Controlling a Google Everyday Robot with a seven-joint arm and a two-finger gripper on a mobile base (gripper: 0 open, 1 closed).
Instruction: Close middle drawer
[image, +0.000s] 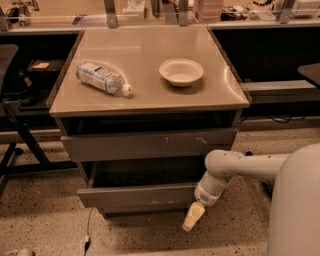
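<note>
The middle drawer (140, 196) is a wide grey box with a plain flat front. It stands partly pulled out of the cabinet, and its dark inside (145, 176) shows above the front. My gripper (193, 218), with cream fingers wide open, hangs from the white arm (235, 167). It sits at the right end of the drawer front, just in front of and below its lower edge. It holds nothing.
Above is a grey drawer front with pale orange scratch marks (150, 145). On the cabinet top (150, 47) lie a plastic bottle (104, 78) and a white bowl (181, 71). A black chair frame (15, 125) stands to the left. A cable (87, 235) lies on the floor.
</note>
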